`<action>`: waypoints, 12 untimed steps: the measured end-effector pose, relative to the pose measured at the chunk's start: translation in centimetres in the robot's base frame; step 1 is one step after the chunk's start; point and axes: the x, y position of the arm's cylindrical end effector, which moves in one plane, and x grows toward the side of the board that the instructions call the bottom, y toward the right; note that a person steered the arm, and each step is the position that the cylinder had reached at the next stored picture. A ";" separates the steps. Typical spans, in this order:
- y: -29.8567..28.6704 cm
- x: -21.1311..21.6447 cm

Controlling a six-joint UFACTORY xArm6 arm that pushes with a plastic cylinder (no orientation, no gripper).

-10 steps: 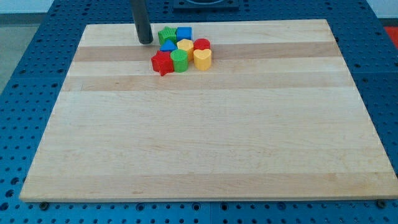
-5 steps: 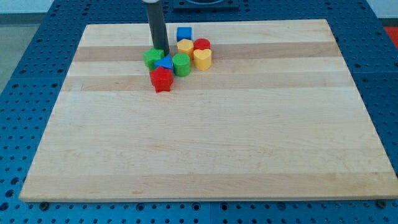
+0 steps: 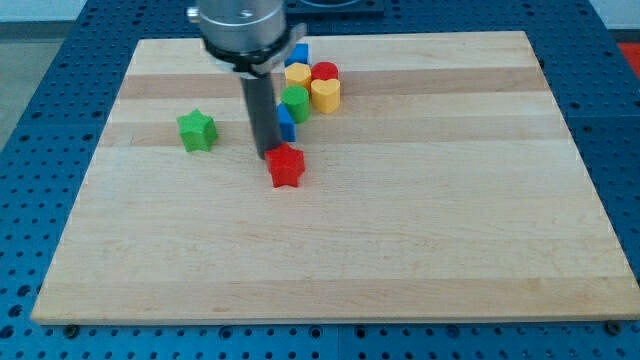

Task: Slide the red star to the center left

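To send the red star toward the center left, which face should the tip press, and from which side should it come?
Press the red star's right-hand face, coming from the view's right. My tip now sits at its upper-left edge, which would likely push it down and right instead. The green star lies apart, up-left.

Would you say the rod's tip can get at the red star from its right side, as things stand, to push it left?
Probably yes. My tip sits at the red star's upper-left edge, and the board right of it looks free; the blue block lies farther up.
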 end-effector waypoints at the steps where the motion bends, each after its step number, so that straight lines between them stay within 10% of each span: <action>1: 1.1 0.0; 5: 6.9 12.8; 6: -1.2 12.2; 9: -1.6 7.4; 10: -11.3 8.2; 12: 0.4 8.3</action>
